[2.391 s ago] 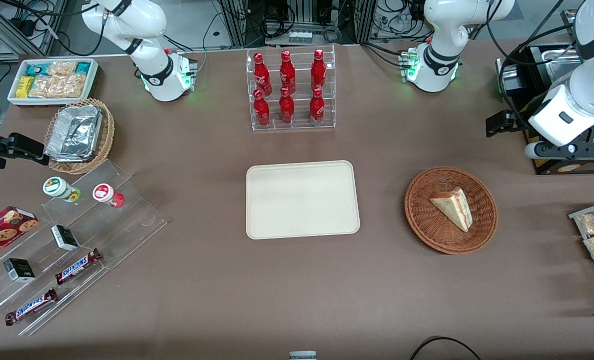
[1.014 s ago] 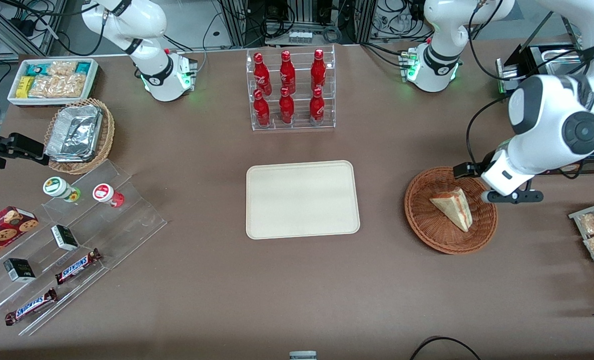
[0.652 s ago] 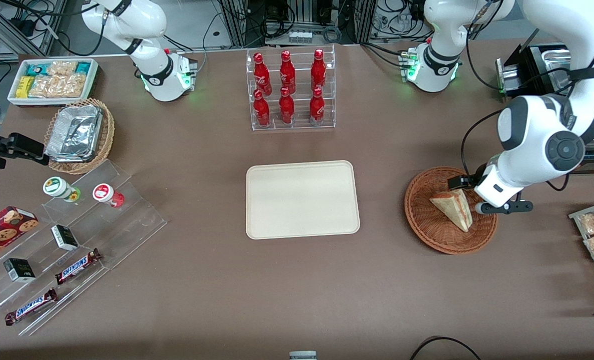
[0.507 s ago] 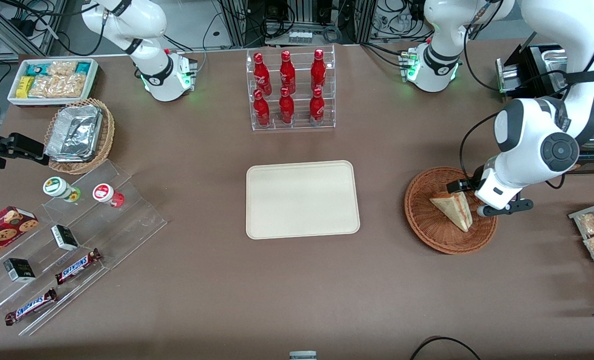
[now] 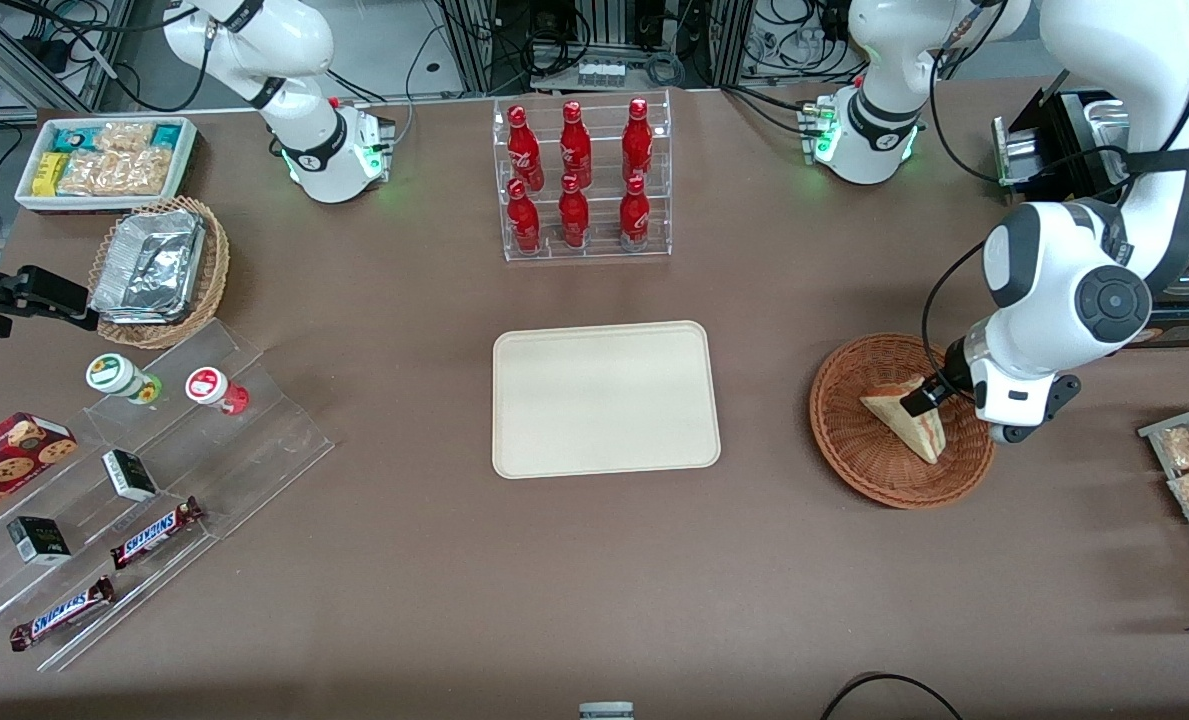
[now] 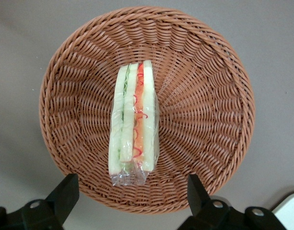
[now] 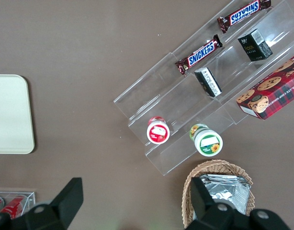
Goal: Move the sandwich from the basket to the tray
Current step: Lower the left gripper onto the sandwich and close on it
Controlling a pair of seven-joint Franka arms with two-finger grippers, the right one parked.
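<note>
Sandwich task, setting: we work on the brown desk, the arm reaching in over the basket.
Tray: bare and cream; we leave it until the wedge is lifted, since it lies well apart, toward the parked arm's end.
Basket: shallow wicker; we descend inside its rim without touching the weave.
Sandwich: wrapped, standing on edge at the basket's middle.
Gripper: released, fingers spread wide above the wedge's end; we centre, lower, and pinch the bread faces gently.

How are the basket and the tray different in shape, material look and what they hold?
The basket is round, reddish-brown woven wicker; the tray is rectangular, smooth and cream. The basket holds the sandwich, with the open gripper above it; the tray holds nothing. Both are shallow.
</note>
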